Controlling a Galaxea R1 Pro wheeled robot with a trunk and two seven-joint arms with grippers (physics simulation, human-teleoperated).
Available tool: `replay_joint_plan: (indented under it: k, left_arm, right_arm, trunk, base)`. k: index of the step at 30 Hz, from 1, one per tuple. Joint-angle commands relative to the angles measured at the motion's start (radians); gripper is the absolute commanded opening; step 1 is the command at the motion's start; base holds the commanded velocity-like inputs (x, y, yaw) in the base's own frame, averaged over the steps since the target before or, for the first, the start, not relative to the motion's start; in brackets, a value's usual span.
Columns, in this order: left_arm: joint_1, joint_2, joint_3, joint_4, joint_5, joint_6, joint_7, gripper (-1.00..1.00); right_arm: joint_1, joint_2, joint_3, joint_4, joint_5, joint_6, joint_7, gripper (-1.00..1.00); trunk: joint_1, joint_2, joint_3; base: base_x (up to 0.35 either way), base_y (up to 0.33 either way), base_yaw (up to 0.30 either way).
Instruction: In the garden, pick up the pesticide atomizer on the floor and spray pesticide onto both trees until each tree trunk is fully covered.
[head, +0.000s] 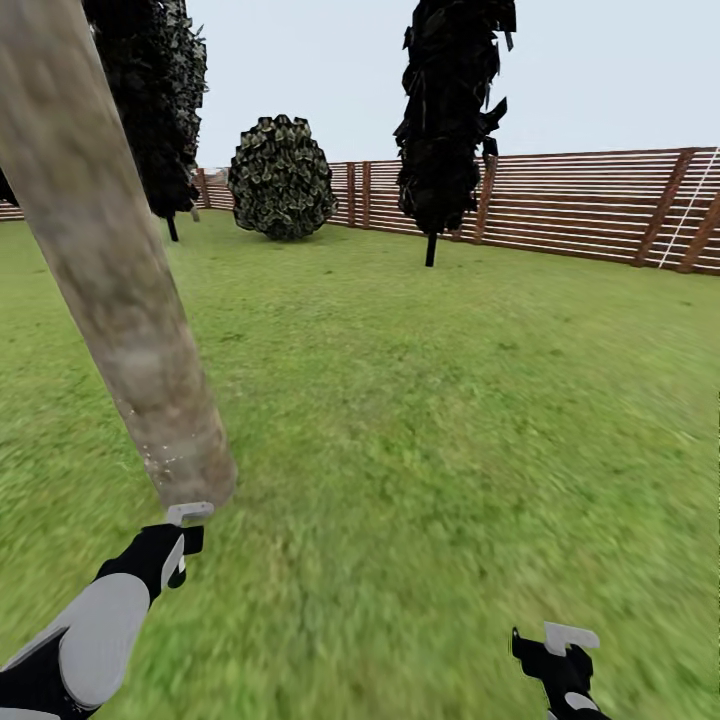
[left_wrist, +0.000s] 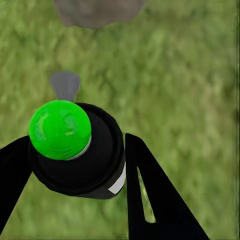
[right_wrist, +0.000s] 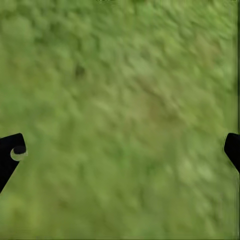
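Observation:
One tree trunk (head: 110, 270), pale grey-beige and mottled, slants across the left of the head view and meets the garden lawn (head: 430, 420) just ahead of my left gripper (head: 180, 545). That gripper is shut on the pesticide atomizer (left_wrist: 80, 150), a black bottle with a bright green cap and a grey nozzle (left_wrist: 65, 85) pointing at the trunk's base (left_wrist: 97, 11). The nozzle stands a short way from the bark, not touching it. My right gripper (head: 555, 645) hangs open over bare grass, its fingertips (right_wrist: 11, 150) wide apart with nothing between them.
Two black cone-shaped trees (head: 450, 110) (head: 160, 90) and a round dark shrub (head: 282, 178) stand far back near the brown slat fence (head: 590, 205). Open grass stretches ahead and to the right of the trunk.

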Motion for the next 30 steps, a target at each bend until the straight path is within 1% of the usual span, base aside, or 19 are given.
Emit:
replay_joint_plan:
  k: [1, 4, 12, 23, 24, 26, 29, 30]
  left_arm:
    - [-0.001, 0.000, 0.003, -0.001, -0.002, 0.004, 0.001, -1.00]
    - [-0.001, 0.000, 0.003, -0.001, -0.001, 0.004, 0.001, -1.00]
    - [-0.001, 0.002, 0.005, -0.002, -0.003, 0.004, 0.001, -1.00]
    - [-0.001, 0.004, 0.004, -0.003, -0.001, 0.004, 0.010, -1.00]
    - [-0.001, 0.004, 0.004, -0.002, 0.008, 0.004, 0.010, -1.00]
    - [-0.001, 0.004, 0.002, -0.001, 0.055, 0.002, 0.012, -1.00]
    - [-0.001, -0.001, -0.001, -0.002, 0.070, 0.002, 0.012, -1.00]
    - [-0.003, -0.012, -0.003, -0.002, 0.071, 0.003, 0.012, -1.00]
  right_arm:
    - [-0.001, 0.000, -0.006, 0.001, 0.011, -0.002, -0.004, 1.00]
    - [-0.001, 0.000, -0.006, 0.002, 0.011, -0.002, -0.004, 1.00]
    - [-0.001, 0.000, -0.006, 0.001, 0.011, -0.002, -0.004, 1.00]
    - [-0.001, 0.000, -0.006, 0.002, 0.011, -0.002, -0.004, 1.00]
    - [-0.001, 0.000, -0.006, 0.002, 0.011, -0.002, -0.003, 1.00]
    - [-0.001, 0.000, -0.006, 0.002, 0.011, -0.002, -0.004, 1.00]
    - [-0.001, 0.000, -0.006, 0.002, 0.011, -0.002, -0.004, 1.00]
    - [-0.001, 0.000, -0.006, 0.002, 0.011, -0.002, -0.004, 1.00]
  trunk:
    - [0.000, 0.000, -0.001]
    - [0.000, 0.000, -0.001]
    - [0.000, 0.000, -0.001]
    - [0.000, 0.000, -0.001]
    - [0.000, 0.000, -0.001]
    - [0.000, 0.000, -0.001]
    - [0.000, 0.000, -0.001]
    - [0.000, 0.000, -0.001]
  base:
    - [0.103, -0.274, 0.070]
    - [0.101, -0.274, 0.167]
    - [0.109, -0.270, 0.268]
    - [0.244, -0.151, 0.277]
    - [0.076, -0.035, 0.278]
    - [0.022, -0.010, 0.277]
    - [0.004, -0.002, 0.278]
    - [0.001, 0.000, 0.277]
